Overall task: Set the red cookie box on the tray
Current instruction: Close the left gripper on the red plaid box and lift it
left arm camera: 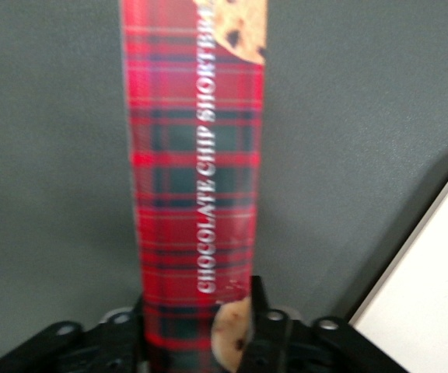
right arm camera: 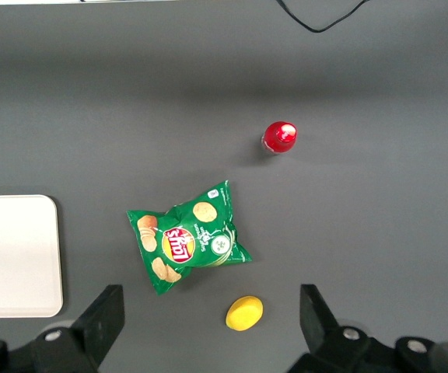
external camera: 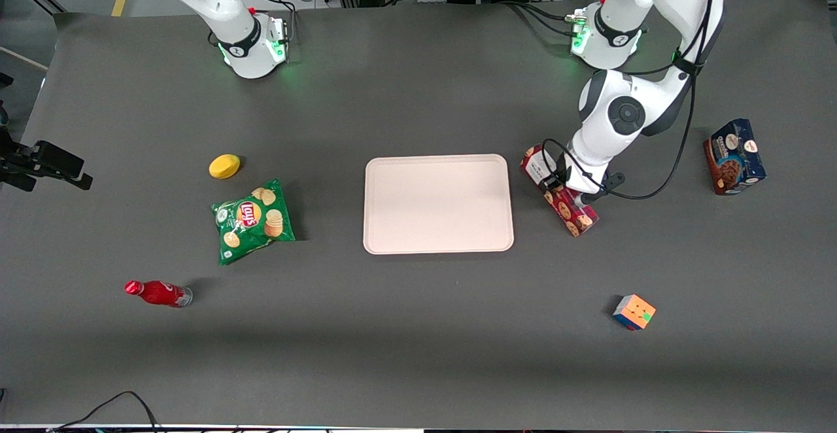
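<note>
Front view had the left arm bent down over the red cookie box (external camera: 570, 213), which lay flat on the dark table (external camera: 418, 328) just beside the tray (external camera: 438, 204), on the working arm's side of it and not touching it. The gripper (external camera: 567, 192) sat right on the middle of the carton. From the wrist camera you could see the plaid carton (left arm camera: 197, 194) with "chocolate chip shortbread" down its side running between the two fingers (left arm camera: 259, 326), which were pinched narrow against its sides, so it looked gripped, though I couldn't tell if it was off the table at all. A corner of the tray (left arm camera: 434, 287) poked into that shot too, close by. Rest of the table: a blue-and-brown cookie box (external camera: 734, 156) standing toward the working arm's end, a puzzle cube (external camera: 634, 312) nearer the front camera, and toward the parked arm's end a green Lay's chip bag (external camera: 254, 220), a lemon (external camera: 224, 166) and a red soda bottle (external camera: 159, 293) standing upright.
</note>
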Action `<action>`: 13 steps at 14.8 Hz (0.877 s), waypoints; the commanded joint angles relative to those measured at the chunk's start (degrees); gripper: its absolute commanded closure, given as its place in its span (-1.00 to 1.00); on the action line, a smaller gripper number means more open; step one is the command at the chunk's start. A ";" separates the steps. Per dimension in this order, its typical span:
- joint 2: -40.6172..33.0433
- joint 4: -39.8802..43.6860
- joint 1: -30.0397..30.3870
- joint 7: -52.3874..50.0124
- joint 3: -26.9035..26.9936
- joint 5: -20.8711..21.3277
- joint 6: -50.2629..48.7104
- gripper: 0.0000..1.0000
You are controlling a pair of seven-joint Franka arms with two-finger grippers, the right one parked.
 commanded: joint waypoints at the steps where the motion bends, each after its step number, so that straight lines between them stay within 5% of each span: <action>1: 0.85 1.78 0.13 -0.20 0.35 2.39 -0.24 1.00; 3: -0.63 3.53 0.39 -0.20 0.53 3.27 -3.65 1.00; 13: -8.55 32.78 0.39 0.68 0.79 5.47 -52.50 1.00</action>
